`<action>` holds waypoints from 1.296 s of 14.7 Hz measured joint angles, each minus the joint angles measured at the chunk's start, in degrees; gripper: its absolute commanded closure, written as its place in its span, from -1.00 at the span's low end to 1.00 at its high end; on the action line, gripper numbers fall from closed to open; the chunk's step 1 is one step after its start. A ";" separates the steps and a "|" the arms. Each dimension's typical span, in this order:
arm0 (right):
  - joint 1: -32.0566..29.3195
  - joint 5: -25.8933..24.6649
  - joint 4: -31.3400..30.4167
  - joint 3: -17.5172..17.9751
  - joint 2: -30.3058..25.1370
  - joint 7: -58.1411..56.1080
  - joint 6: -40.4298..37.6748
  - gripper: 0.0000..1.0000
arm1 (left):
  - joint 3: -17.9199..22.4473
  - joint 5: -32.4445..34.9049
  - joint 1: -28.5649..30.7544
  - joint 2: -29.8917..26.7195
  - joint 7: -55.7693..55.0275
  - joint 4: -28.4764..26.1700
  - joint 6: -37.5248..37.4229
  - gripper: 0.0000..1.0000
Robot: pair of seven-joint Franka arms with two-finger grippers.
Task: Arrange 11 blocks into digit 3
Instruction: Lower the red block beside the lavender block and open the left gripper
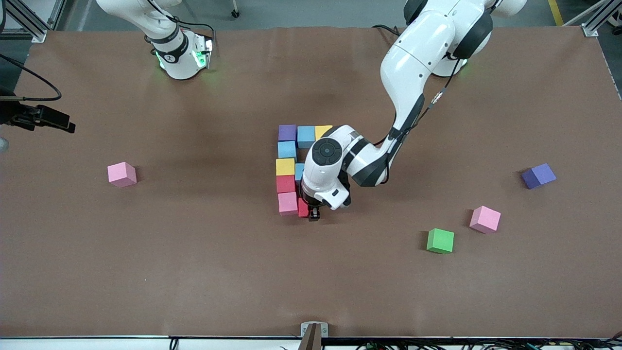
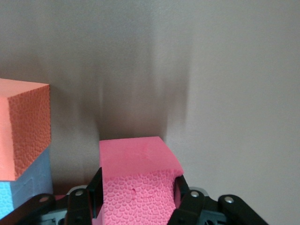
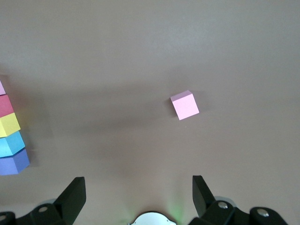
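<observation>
The blocks of the digit 3 lie mid-table: purple (image 1: 287, 132), light blue (image 1: 306, 136) and yellow (image 1: 322, 131) in a row. Nearer the camera come light blue (image 1: 286, 149), yellow (image 1: 285, 166), red (image 1: 285, 183) and pink (image 1: 287, 203). Another light blue block (image 1: 299, 171) peeks out from under the left wrist. My left gripper (image 1: 313, 214) is shut on a red block (image 1: 303, 208) low beside the pink one. In the left wrist view the block (image 2: 136, 164) fills the gripper (image 2: 138, 187), next to an orange block (image 2: 23, 126). My right gripper (image 3: 138, 197) waits open above the table.
Loose blocks lie around: pink (image 1: 121, 174) toward the right arm's end, also in the right wrist view (image 3: 184, 105). Toward the left arm's end lie dark purple (image 1: 538, 175), pink (image 1: 485, 219) and green (image 1: 440, 240). The left forearm (image 1: 350, 160) hangs over the figure.
</observation>
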 measured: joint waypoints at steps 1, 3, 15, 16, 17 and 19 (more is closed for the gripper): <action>0.00 -0.04 0.00 0.00 0.00 0.00 0.29 -1.00 | 0.00 0.00 -0.10 0.07 0.00 -0.06 0.00 0.73; 0.00 -0.09 0.00 0.00 0.00 0.00 0.76 -1.00 | 0.00 0.00 -0.12 0.08 0.00 -0.06 0.01 0.73; 1.49 -0.10 1.66 0.65 -0.41 0.00 5.81 -1.00 | 0.00 0.00 -0.29 0.10 0.00 -0.08 0.12 0.73; 1.78 -0.10 1.72 0.66 -0.43 0.00 6.15 -1.00 | 0.00 0.00 -0.31 0.13 0.00 -0.09 0.55 0.73; 1.95 -0.10 1.72 0.67 -0.43 0.00 6.61 -1.00 | 0.00 0.00 -0.34 0.21 0.00 -0.10 1.26 0.73; 2.05 -0.10 1.72 0.67 -0.44 0.00 7.38 -1.00 | 0.00 0.00 -0.37 0.39 0.00 -0.11 2.09 0.73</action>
